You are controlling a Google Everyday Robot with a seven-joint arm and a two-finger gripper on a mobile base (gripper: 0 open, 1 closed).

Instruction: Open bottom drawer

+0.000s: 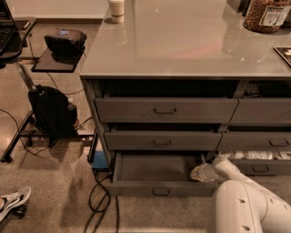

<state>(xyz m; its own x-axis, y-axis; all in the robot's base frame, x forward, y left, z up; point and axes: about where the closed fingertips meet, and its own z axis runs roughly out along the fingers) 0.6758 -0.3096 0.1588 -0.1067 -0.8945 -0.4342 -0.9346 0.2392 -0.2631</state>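
Observation:
The bottom drawer [154, 170] of the left stack is pulled out, showing a plain flat grey inside. Its small rectangular handle [160, 191] sits centred on the low front. My gripper [198, 173] is at the drawer's right end, just inside its right corner, on the end of my white arm [248, 205] that comes in from the lower right. The two taller-fronted drawers [164, 110] above it are only slightly out.
A neighbouring drawer with white items [261, 155] is open at the right. A black bag [51, 110] and a stand with cables [97, 195] are on the floor at the left. A cup [117, 10] and a jar [266, 14] stand on the counter.

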